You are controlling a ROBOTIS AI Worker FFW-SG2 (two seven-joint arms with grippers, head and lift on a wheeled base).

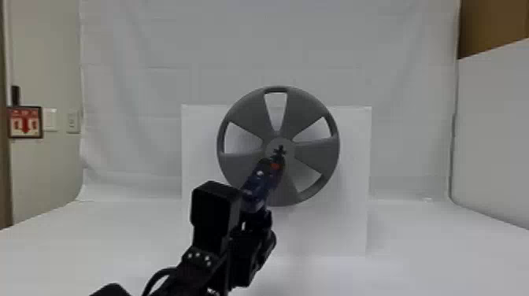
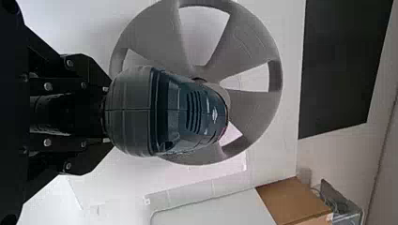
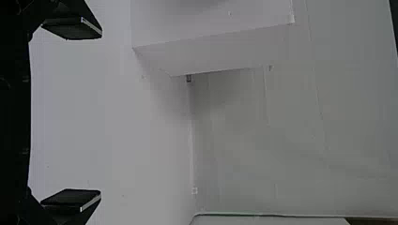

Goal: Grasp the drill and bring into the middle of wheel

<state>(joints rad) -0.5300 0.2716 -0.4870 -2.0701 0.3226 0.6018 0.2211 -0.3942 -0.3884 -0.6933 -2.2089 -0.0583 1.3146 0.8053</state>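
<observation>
One drill before one grey wheel, its tip overlapping the hub

One white cloth backdrop hangs behind; one white table spreads below it; one white panel stands upright there, with the single wheel upright in front of it, four of its openings showing in the head view; the one drill points at the wheel's middle, its tip seen against the hub, though whether they touch I cannot tell.

Of two pincers, the left pincer is closed round the drill's handle, in front of the wheel's lower part; the right pincer is spread wide, its two fingers well apart with nothing between them; one red-and-white sign is on the wall at the far left; two wall plates sit beside it.
</observation>
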